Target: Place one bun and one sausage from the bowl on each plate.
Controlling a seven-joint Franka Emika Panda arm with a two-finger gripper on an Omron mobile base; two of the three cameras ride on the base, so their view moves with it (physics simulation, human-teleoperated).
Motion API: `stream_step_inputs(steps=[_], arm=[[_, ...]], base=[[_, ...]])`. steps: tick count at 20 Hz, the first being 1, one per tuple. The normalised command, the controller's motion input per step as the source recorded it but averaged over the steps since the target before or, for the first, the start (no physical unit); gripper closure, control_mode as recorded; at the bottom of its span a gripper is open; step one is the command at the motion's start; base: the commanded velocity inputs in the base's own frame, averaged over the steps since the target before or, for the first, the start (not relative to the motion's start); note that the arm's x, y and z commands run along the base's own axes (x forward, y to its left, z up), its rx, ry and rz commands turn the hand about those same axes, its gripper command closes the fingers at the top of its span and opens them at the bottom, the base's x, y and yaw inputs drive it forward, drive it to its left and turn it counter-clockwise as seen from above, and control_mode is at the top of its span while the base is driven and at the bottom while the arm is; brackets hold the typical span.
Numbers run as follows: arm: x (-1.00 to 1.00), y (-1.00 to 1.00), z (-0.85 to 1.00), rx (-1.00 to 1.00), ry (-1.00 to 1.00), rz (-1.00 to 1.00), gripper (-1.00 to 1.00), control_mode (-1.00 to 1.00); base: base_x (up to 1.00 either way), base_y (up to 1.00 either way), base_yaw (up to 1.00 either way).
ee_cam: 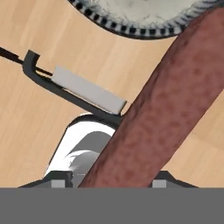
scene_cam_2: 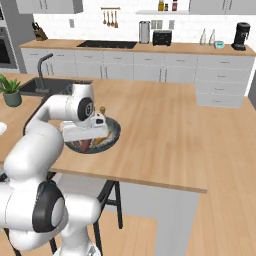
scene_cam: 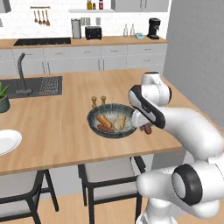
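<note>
One wide dark grey-black round bowl (scene_cam: 112, 120), two golden buns (scene_cam: 104, 120), two reddish-brown sausages (scene_cam: 105, 128), one white plate (scene_cam: 6, 141), two small wooden shakers (scene_cam: 98, 101).

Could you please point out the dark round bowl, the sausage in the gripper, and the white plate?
Wide dark grey-black round bowl (scene_cam: 93, 123), left base view, on its near-left rim.
Reddish-brown sausage (ee_cam: 170, 105), hand view, on the middle of its length, held in the gripper.
White round flat plate (scene_cam: 6, 142), left base view, on its bare surface.

Two shakers (scene_cam: 98, 102) behind dark bowl; potted plant (scene_cam_2: 11, 90) beside sink (scene_cam: 38, 85).
</note>
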Motion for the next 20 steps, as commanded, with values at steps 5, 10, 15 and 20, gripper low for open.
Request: stream_step_inputs(steps=[5,10,15,20], arm=[[-0.37,-0.01,-0.02,0.0,0.0,0.06,1.0,-1.0],[-0.01,0.07,0.0,0.0,0.0,0.0,1.0,-1.0],[0.0,0.14,0.0,0.0,0.0,0.0,1.0,1.0],[0.0,0.0,0.0,0.0,0.0,0.0,1.0,1.0]], base=[[0.0,0.0,0.0],[0.0,0.0,0.0],[0.0,0.79,0.0],[0.0,1.0,0.0]])
